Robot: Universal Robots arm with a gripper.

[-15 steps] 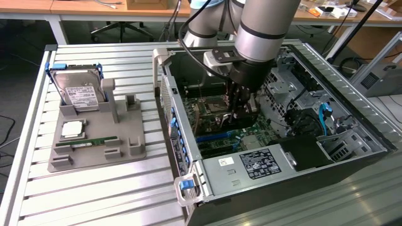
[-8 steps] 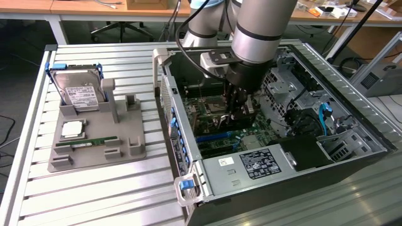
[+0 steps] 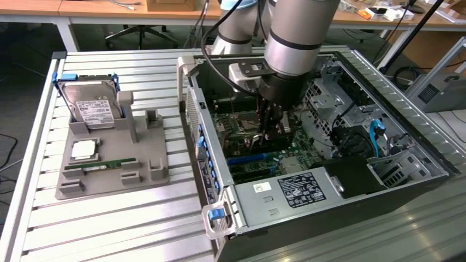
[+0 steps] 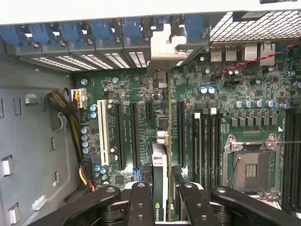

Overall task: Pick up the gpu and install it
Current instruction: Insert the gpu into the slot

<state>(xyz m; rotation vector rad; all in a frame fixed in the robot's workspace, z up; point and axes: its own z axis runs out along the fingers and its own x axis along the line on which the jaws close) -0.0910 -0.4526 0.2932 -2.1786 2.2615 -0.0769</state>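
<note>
While gpu (image 4: 160, 188) is held edge-on, clamped between gripper (image 4: 161, 200) jaws, it is kept inside case (image 3: 378, 82), above mobo (image 4: 136, 89) slots, bracket (image 4: 167, 44) toward rear wall for seating.

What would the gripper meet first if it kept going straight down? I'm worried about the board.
The gripper, shut on the gpu, would probably drive the card into the motherboard slots; depth unclear.
</note>
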